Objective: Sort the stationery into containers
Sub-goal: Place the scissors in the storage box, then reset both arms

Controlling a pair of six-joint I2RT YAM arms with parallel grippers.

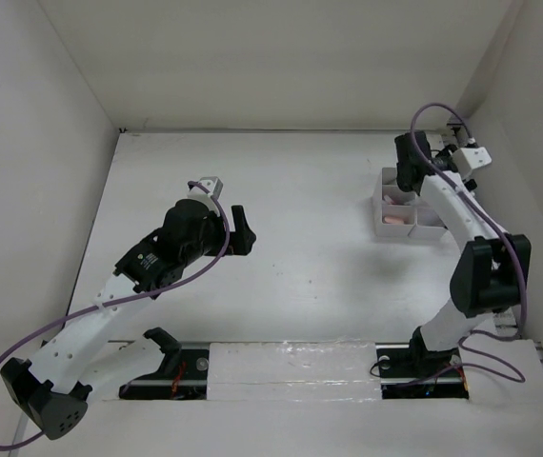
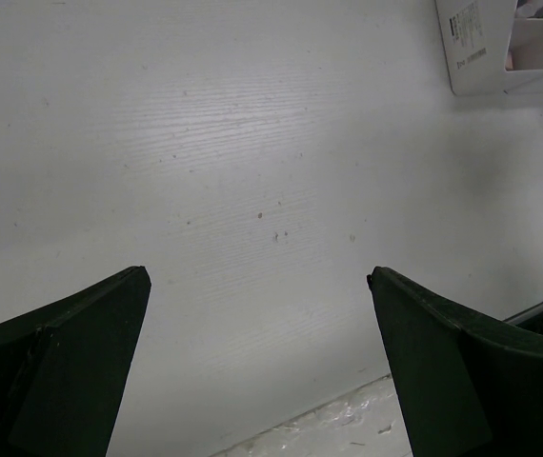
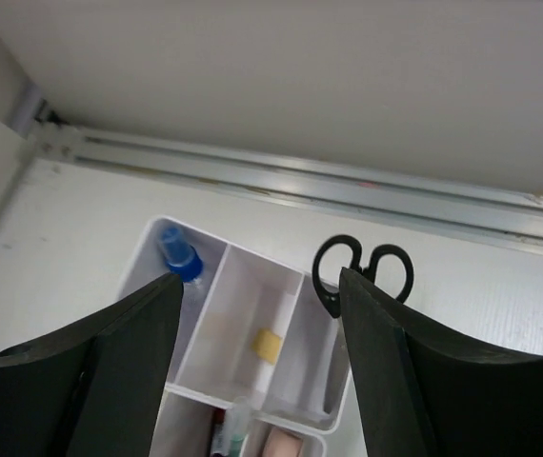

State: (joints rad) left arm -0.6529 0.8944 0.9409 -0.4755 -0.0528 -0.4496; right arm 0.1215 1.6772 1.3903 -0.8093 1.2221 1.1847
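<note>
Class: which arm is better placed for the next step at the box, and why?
Right. The right gripper hangs open just above the box, by the scissors. The left gripper is open over the table, far from the box.

The right arm (image 1: pixel 462 224) reaches over a white organizer box (image 1: pixel 384 225) near the far right corner of the table (image 1: pixel 319 286), while the left gripper (image 1: pixel 241 231) hangs over the table's middle.
</note>
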